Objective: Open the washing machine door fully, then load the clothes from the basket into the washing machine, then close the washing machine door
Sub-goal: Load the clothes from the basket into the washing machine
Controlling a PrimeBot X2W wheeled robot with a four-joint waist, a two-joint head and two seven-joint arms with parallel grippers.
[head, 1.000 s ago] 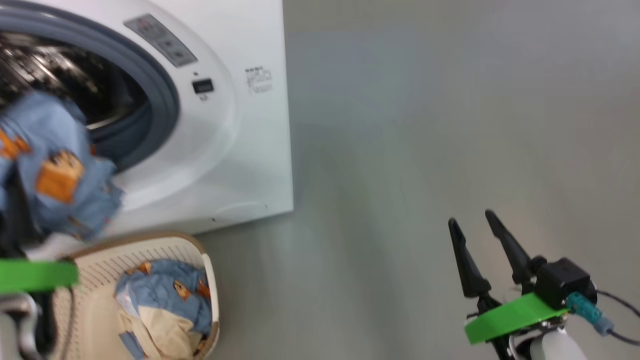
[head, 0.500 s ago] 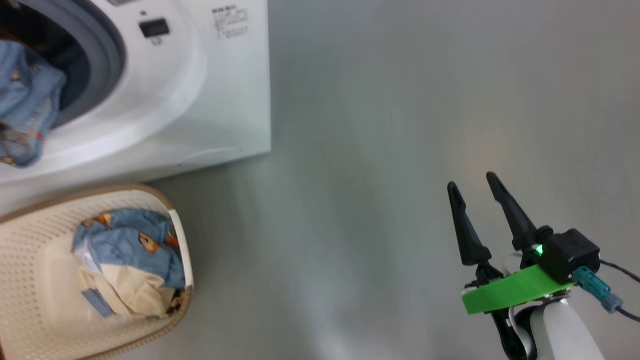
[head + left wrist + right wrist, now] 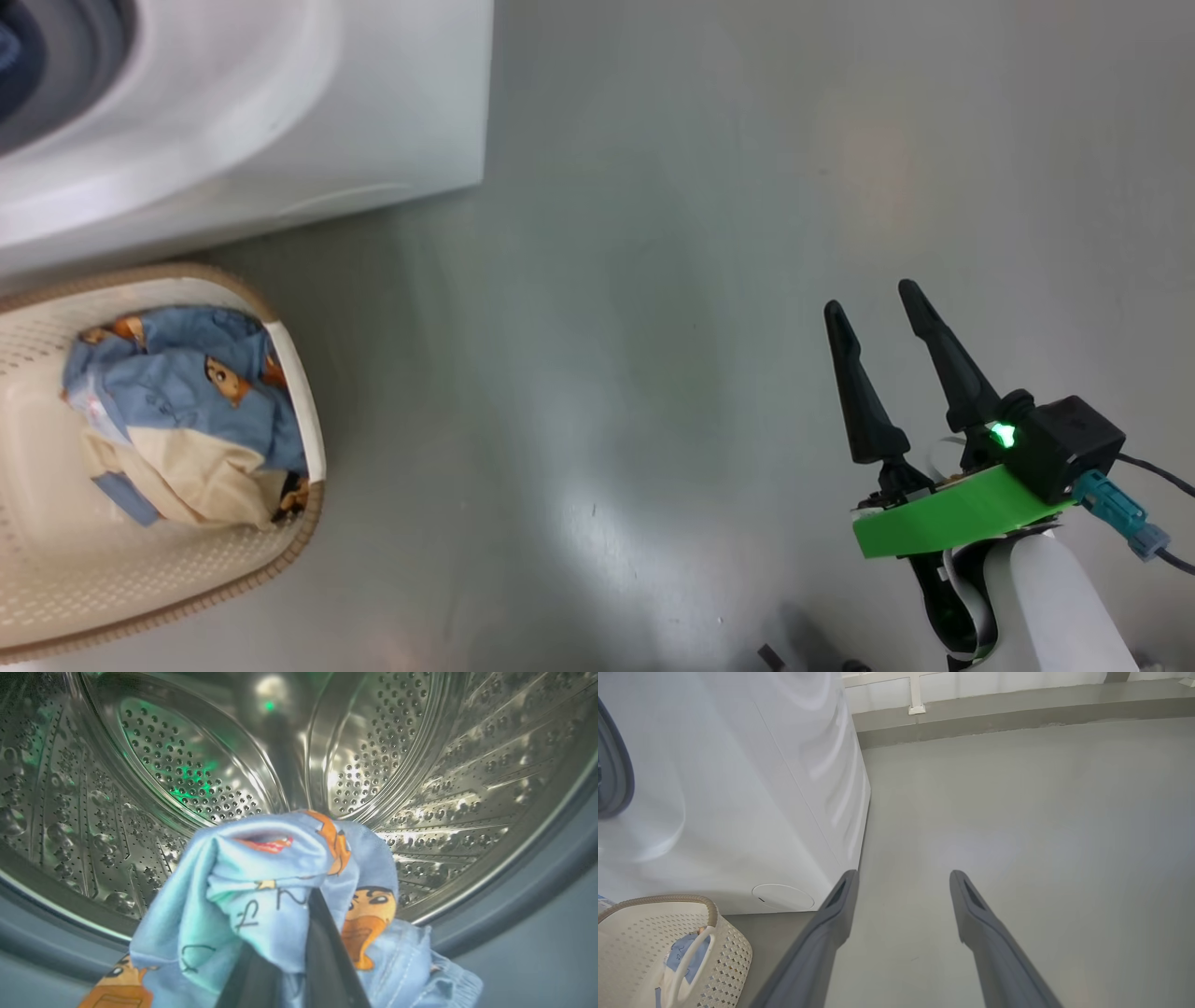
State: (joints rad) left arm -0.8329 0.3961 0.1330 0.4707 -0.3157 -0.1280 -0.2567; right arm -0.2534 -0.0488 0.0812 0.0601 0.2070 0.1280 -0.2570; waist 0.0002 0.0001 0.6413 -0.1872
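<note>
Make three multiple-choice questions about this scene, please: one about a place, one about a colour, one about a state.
1. Where does the basket stand?
A. On the floor before the washing machine
B. On top of the machine
C. On a shelf

2. Which colours have the clothes in the basket?
A. Red and black
B. Blue and cream
C. Green and white

3. How is the right gripper?
A. Shut on cloth
B. Shut on a handle
C. Open and empty

Answers: 1 A, the head view shows it on the floor by the machine's front; 2 B, blue print lies on cream cloth; 3 C, its fingers stand apart with nothing between them.
</note>
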